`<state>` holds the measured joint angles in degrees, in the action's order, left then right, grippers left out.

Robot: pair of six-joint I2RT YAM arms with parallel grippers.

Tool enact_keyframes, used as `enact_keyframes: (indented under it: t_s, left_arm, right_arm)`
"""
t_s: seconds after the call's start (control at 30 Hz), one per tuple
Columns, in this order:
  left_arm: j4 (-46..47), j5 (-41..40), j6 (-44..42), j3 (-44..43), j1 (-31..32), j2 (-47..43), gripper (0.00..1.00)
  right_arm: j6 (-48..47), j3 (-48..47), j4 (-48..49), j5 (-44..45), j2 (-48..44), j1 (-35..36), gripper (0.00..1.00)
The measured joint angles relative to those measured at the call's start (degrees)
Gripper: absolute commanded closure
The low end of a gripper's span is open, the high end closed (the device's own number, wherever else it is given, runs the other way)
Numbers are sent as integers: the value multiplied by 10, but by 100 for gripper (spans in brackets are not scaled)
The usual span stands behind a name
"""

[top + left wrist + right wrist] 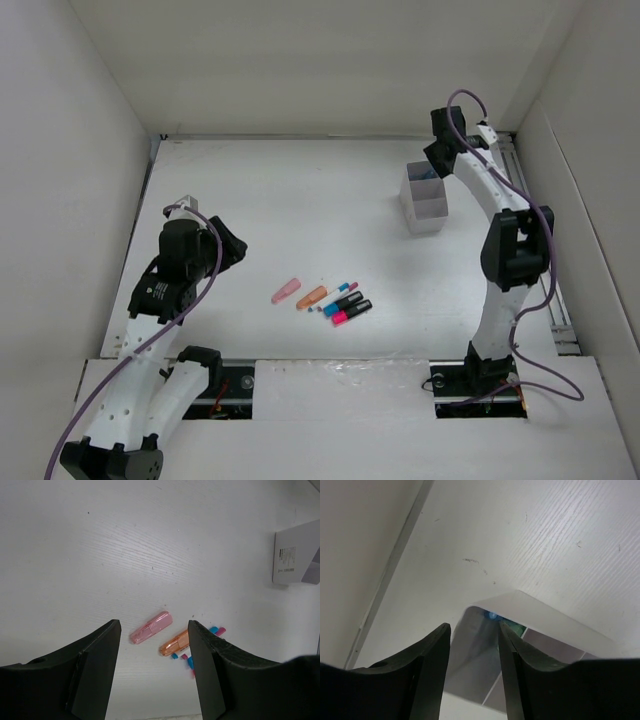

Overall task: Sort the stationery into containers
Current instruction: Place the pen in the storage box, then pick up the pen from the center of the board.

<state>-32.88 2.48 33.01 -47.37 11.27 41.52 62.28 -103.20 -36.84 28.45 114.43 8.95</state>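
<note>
My right claw (474, 630) hangs part-open over the box (545, 614), my left claw (155, 625) parted and empty; pink piece (286, 291) and orange piece (312, 296) both slant near-left to far-right

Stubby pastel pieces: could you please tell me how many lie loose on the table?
2: a pink piece at the row's left end, an orange piece just right of it. Others may be hidden in the white box, where blue and green glimpses show.

Markers (351, 307) bunched, touching; pink piece (286, 290) apart, room around it.
</note>
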Motion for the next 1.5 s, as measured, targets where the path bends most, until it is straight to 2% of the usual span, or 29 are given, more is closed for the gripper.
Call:
enact_keyframes:
  t_s: [0.07,0.1,0.17,0.2,0.3,0.4,0.5,0.6,0.67,0.83,1.5]
  left_arm:
    - [0,0,0,0,0,0,47]
    - [0,0,0,0,0,0,47]
    - [0,0,0,0,0,1,47]
    - [0,-1,0,0,0,2,47]
    - [-9,-7,-2,-14,0,13,47]
    - [-18,-19,-3,-39,0,23,47]
    - [-30,-32,-5,-67,0,32,47]
    - [-49,-49,-6,-97,0,41,47]
    - [-60,-59,-6,-114,0,44,47]
    - [-78,-74,-5,-153,0,46,46]
    - [-90,-53,-4,-141,0,26,46]
  right_arm:
    - [-10,6,2,-4,-10,0,51]
    - [-16,10,1,-7,-18,0,59]
    - [-34,20,2,-17,-39,4,70]
    - [-43,29,4,-23,-54,8,82]
    - [-73,81,18,-57,-117,47,98]
    - [-102,131,19,-100,-169,139,98]
    - [-121,152,12,-155,-168,258,90]
    - [-135,162,3,-201,-136,362,72]
    - [-139,162,-5,-222,-110,414,58]
    - [-138,141,-26,-249,-34,496,43]
    - [-99,43,-36,-214,106,506,40]
